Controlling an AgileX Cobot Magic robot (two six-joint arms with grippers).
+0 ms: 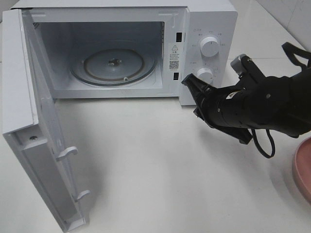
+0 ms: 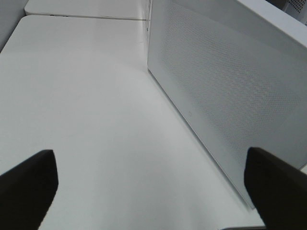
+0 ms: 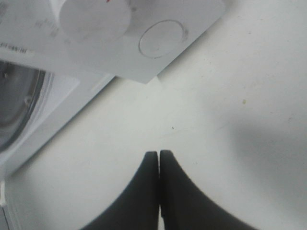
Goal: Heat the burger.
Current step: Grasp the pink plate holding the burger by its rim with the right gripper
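Door [image 1: 46,145]: flat white plastic, swung wide off the microwave [image 1: 214,24]; a sweeping arm could knock it.
Right tool [image 1: 187,81]: black, clenched, empty, just before the microwave's lower knob [image 1: 205,75]; could nudge it.
Left tool [image 2: 153,191]: released, empty, on the microwave's door side.
Turntable [image 1: 114,65]: round glass, bare, inside the microwave.
Burger: unseen; pink plate [image 1: 303,167] rim right of the microwave.

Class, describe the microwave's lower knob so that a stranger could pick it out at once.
Start at the white microwave, its door swung open. Right of the cavity, the control panel carries two round white knobs, one above the other. Yours is the lower knob, the one beside the black right gripper.
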